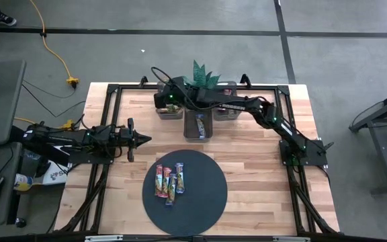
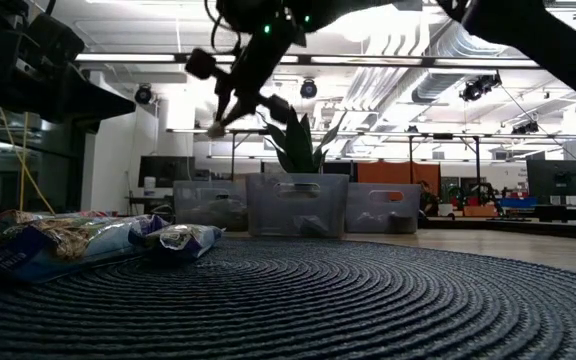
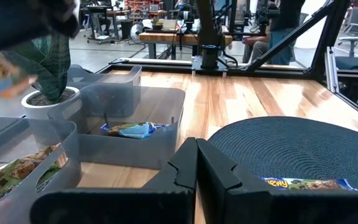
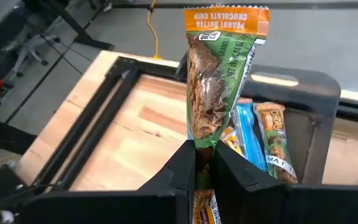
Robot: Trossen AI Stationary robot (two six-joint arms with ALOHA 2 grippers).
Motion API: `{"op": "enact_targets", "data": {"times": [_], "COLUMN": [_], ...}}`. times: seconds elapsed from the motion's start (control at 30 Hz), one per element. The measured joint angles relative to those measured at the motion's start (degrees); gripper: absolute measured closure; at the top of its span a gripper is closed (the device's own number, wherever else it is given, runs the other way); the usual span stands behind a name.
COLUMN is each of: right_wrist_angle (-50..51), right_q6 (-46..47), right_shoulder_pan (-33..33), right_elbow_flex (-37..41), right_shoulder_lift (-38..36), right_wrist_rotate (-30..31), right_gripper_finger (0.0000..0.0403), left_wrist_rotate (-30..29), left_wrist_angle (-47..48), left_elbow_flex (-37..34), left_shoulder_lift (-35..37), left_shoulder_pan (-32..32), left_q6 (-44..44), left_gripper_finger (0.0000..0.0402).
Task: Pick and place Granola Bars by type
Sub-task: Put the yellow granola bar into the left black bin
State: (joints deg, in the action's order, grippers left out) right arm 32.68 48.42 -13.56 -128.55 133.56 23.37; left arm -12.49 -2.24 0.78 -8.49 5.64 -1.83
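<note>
A: What lay on the table [image 1: 247, 168]?

B: A dark round mat [image 1: 200, 202] sat at the near edge. Beyond the mat stood three grey bins [image 1: 199, 126] in a row, with a potted plant [image 1: 203, 74] behind them.

A: And the arms?

B: The right arm reached over the bin farthest left of the mat. Its claw [image 4: 204, 163] was clamped on a green-wrapped bar [image 4: 217, 81], held above that bin, where more bars [image 4: 261, 140] lay. The left arm waited left of the mat, its claw [image 1: 142, 140] pressed together and empty.

A: Other bars?

B: Four bars [image 1: 169, 181] lay on the mat's left part, and one blue bar [image 3: 133, 129] lay in the middle bin.
</note>
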Motion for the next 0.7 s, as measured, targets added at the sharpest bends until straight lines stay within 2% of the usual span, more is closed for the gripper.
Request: {"op": "enact_targets", "data": {"times": [0.27,0.7], "right_wrist_angle": [-0.2,-0.7], "right_q6": [2.9,5.4], "right_shoulder_pan": [-1.8,-2.6], "right_elbow_flex": [0.0,0.1], "right_shoulder_lift": [3.5,6.6], "right_wrist_rotate": [-3.9,-6.9], "right_gripper_finger": [0.0375,0.0375], "left_wrist_rotate": [0.0,0.0], "left_wrist_angle": [0.0,0.0], "left_elbow_flex": [0.0,0.0], "left_shoulder_lift": [0.0,0.0], "left_shoulder_pan": [0.0,0.0], "left_q6": [0.0,0.0], "left_gripper_finger": [0.0400,0.0400]}}
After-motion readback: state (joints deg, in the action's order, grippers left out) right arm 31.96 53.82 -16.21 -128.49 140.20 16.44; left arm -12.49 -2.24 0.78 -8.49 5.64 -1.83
